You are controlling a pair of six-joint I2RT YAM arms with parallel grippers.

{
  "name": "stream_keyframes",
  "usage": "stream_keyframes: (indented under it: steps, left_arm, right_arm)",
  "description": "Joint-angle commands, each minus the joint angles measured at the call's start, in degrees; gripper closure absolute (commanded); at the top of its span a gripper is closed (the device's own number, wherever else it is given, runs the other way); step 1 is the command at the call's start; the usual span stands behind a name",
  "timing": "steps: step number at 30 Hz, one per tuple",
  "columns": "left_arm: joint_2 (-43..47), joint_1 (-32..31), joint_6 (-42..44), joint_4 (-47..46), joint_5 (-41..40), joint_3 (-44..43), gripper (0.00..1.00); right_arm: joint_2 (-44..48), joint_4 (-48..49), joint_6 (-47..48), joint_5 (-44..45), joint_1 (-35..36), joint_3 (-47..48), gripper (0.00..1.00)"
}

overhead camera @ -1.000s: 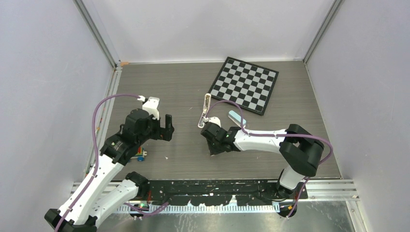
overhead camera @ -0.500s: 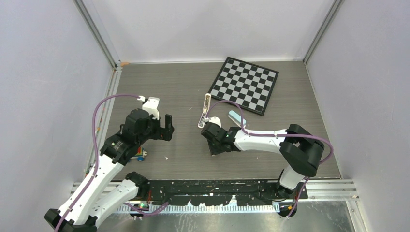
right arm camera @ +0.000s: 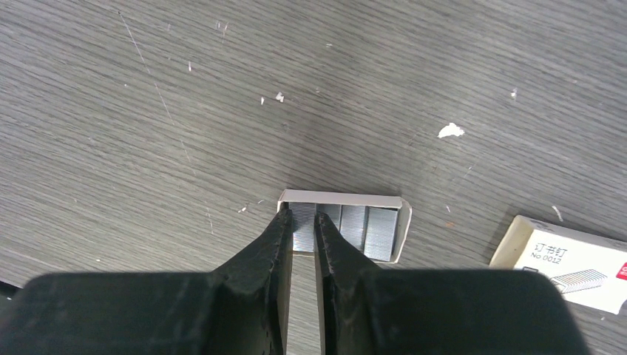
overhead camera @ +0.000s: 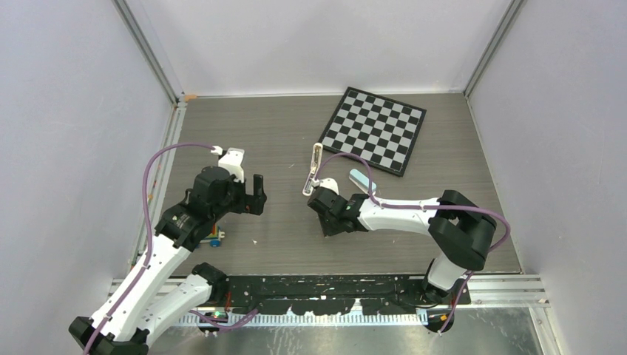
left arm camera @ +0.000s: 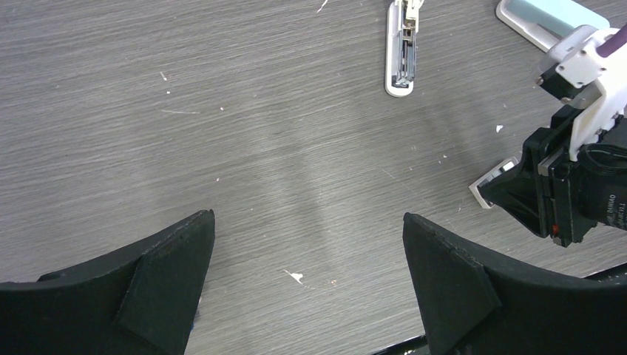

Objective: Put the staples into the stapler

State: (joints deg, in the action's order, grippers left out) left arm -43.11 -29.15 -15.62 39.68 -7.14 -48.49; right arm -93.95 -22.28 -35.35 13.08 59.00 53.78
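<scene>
The staples [right arm camera: 347, 224] are silvery blocks lying side by side in a small white cardboard tray [right arm camera: 344, 198]. My right gripper [right arm camera: 303, 218] is down in the tray, its jaws nearly closed around the leftmost block. The box's white sleeve [right arm camera: 566, 262], with a reddish mark, lies just to the right. The white stapler [overhead camera: 314, 168] lies open on the table beyond the right gripper [overhead camera: 325, 222]; it also shows in the left wrist view [left arm camera: 403, 48]. My left gripper [left arm camera: 309, 229] is open and empty above bare table, left of the stapler [overhead camera: 255, 194].
A chessboard [overhead camera: 373, 129] lies at the back right. A light blue and white piece [overhead camera: 362, 180] lies near the stapler. A small colourful toy [overhead camera: 215, 237] sits under the left arm. Grey walls enclose the table on three sides.
</scene>
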Motion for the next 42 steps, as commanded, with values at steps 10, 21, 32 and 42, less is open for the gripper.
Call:
stream_keyframes:
  steps: [10,21,32,42]
  left_arm:
    - [0.06,-0.03,0.22,-0.76,-2.3,-0.76,0.0]
    - [2.7,-0.06,0.21,-0.94,-2.71,-0.29,0.0]
    - [2.27,-0.02,0.32,-1.09,-2.16,-0.46,0.0]
    - [2.44,-0.04,0.56,-1.04,-1.92,-0.33,0.0]
  right_arm:
    - [5.86,-0.78,0.05,1.7,-0.3,0.86,0.82]
    - [5.69,-1.42,1.18,1.9,-2.99,5.53,0.81]
    - [1.06,-1.15,4.08,-0.22,-8.08,9.91,0.81]
    - [-7.35,1.11,5.06,-0.68,-13.3,12.84,0.8]
